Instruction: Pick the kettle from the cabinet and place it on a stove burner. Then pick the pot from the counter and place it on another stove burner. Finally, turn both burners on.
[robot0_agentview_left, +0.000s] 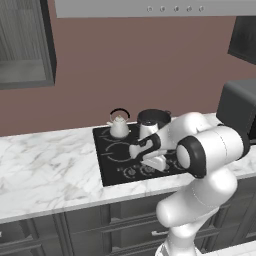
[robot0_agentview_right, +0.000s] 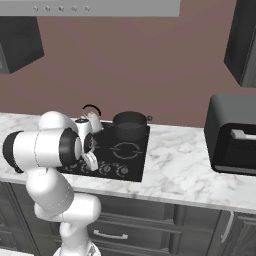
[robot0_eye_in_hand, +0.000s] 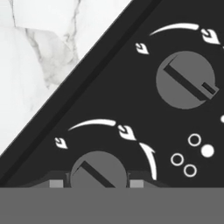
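Hand view, lower centre: the gripper (robot0_eye_in_hand: 93, 183) straddles a round knob (robot0_eye_in_hand: 99, 169) at the cooktop (robot0_eye_in_hand: 131, 109) front, its tips narrowly spread either side, contact uncertain. Farther back, in the left base view's centre, the kettle (robot0_agentview_left: 119, 125) and pot (robot0_agentview_left: 153, 120) already sit on rear burners, so the placing appears finished and knob-turning remains; the arm (robot0_agentview_left: 200, 150) folds low over the stove.

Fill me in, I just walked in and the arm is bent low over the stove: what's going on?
The kettle and the pot already sit on the two back burners of the cooktop. The arm has brought its hand down at the front row of knobs, its fingertips either side of one knob, apparently to turn a burner on. Whether the fingertips touch the knob can't be told.
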